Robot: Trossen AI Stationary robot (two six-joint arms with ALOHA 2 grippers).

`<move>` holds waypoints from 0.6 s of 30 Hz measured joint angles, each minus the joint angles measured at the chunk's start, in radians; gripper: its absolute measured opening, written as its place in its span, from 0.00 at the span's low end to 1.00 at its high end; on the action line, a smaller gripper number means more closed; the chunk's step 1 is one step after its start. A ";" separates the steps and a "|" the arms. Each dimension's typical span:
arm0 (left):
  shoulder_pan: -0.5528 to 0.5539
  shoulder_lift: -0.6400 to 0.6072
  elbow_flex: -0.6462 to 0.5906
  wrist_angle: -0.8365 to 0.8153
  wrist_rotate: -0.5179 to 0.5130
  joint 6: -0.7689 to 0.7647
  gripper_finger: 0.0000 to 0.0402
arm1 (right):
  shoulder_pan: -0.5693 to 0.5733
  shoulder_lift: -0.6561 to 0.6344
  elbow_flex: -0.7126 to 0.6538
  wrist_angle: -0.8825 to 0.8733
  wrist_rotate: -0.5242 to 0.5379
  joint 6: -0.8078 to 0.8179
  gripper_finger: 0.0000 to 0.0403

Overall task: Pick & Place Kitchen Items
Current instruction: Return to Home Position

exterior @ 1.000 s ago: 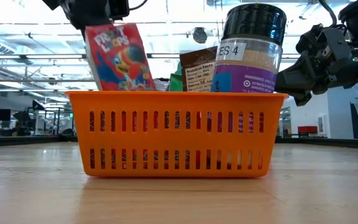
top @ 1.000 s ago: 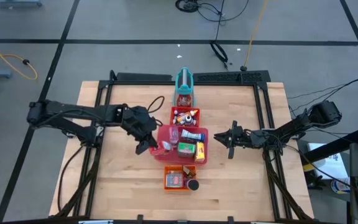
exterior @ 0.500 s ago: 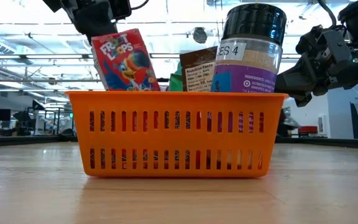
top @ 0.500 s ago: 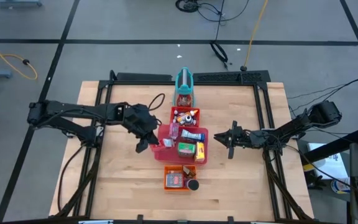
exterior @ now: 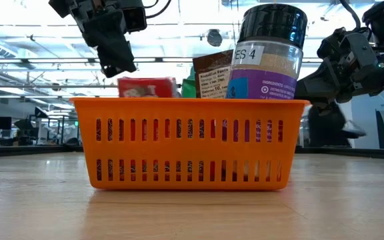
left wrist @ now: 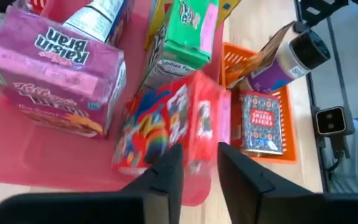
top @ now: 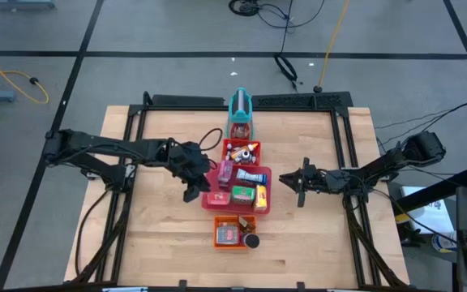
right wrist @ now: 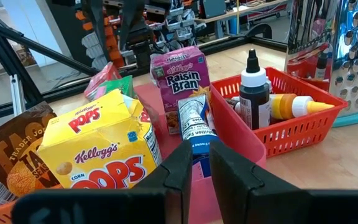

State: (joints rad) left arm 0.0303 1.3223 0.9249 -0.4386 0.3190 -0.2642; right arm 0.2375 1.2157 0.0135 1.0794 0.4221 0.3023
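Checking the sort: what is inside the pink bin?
The pink bin holds a Raisin Bran box, a red box, a green box, a yellow Pops box and a blue-white packet. Anything beneath them is covered.

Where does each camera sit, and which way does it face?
High: above the table, looking straight down; left claw and right claw flank the pink bin.
Low: at tabletop height, looking level at the orange bin; both claws show above.
Left wrist: on the left arm, looking past its open claw into the pink bin.
Right wrist: on the right arm, looking past its open claw at the yellow box.
Shared: both wrist views show the Raisin Bran box.
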 joint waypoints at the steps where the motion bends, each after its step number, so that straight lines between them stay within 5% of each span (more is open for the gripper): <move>1: 0.000 0.000 0.000 0.001 0.000 0.000 0.25 | 0.000 0.000 0.000 0.000 0.000 0.000 0.12; 18: -0.001 -0.084 0.000 -0.024 -0.036 0.031 0.33 | 0.001 -0.029 0.000 0.186 -0.061 -0.041 0.12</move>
State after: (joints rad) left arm 0.0296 1.2383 0.9249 -0.4627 0.2834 -0.2333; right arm 0.2381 1.1865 0.0135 1.2659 0.3608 0.2612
